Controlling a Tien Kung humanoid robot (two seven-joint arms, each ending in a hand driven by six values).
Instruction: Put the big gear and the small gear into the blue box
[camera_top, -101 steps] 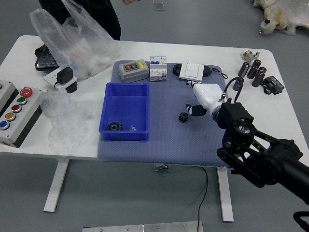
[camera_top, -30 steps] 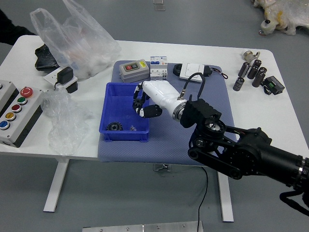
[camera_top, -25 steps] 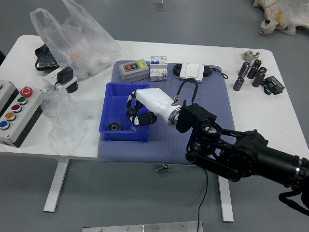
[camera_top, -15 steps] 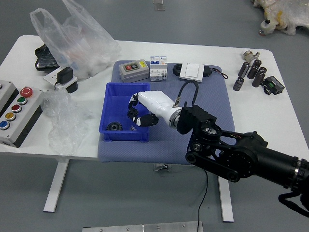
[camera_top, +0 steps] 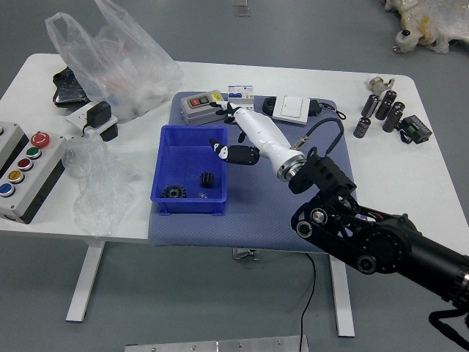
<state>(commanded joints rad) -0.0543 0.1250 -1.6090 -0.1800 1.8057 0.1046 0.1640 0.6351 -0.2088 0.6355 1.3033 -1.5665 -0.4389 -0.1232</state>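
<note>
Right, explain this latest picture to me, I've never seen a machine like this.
This is a humanoid robot at a white table, seen from a camera high on its own side, looking forward and down. The black arm from the right ends in the right hand, a five-fingered hand. Its fingers are spread and it holds nothing; the left arm is out of view.

On the blue mat sits a blue box with the big gear and small gear inside, plus a tiny piece I can't identify. Around it are plastic bags, a button panel and dark cylinders.
</note>
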